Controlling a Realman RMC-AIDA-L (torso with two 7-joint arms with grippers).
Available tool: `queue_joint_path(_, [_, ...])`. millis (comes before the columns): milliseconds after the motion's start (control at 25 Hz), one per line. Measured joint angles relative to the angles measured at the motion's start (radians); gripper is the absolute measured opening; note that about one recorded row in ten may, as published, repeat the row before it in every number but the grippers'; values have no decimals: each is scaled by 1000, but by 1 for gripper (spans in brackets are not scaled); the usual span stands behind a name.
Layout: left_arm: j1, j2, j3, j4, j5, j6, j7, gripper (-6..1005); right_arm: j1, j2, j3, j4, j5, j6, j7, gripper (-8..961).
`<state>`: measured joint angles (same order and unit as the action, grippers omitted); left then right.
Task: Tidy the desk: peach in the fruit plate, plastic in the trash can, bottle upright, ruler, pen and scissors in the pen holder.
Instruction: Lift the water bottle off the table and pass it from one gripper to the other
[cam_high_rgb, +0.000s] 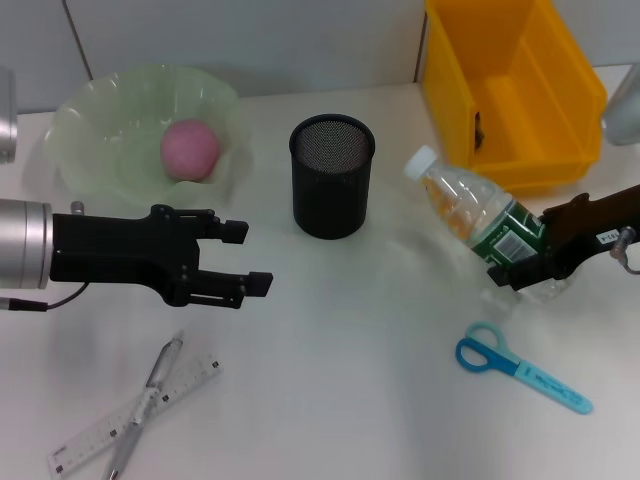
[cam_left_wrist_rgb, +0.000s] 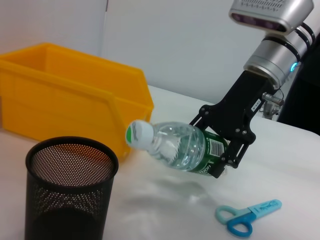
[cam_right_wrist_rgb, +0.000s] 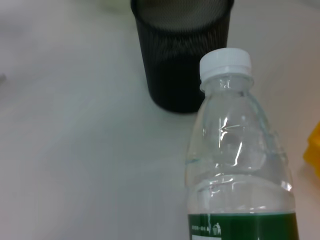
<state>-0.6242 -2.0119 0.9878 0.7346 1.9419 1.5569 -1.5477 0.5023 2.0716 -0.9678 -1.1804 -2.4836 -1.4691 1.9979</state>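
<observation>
My right gripper is shut on the lower, green-labelled part of the clear bottle, which is tilted with its white cap toward the black mesh pen holder. The left wrist view shows the bottle raised off the table in the right gripper. My left gripper hovers open left of the holder, holding nothing. The pink peach lies in the green fruit plate. Blue scissors lie front right. The ruler and pen lie crossed front left. The plastic is out of view.
A yellow bin stands at the back right, just behind the bottle. A white wall runs along the far edge of the white table. The pen holder is close ahead of the bottle cap.
</observation>
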Motion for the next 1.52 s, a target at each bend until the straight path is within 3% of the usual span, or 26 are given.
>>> queue_joint_path(560, [0,-7,-45,-1,-43,54,0,808,-106,6,33,19,312,27,-252,769])
queue_joint_path(1200, [8,-46,-80,-12,-149,57,2,809,-96,6,21,125,522,44,-438,770])
queue_joint_path(1520, [9,-49,-89,-90,-239,52,34,808,-91,7,16,184,614,25,-527,769])
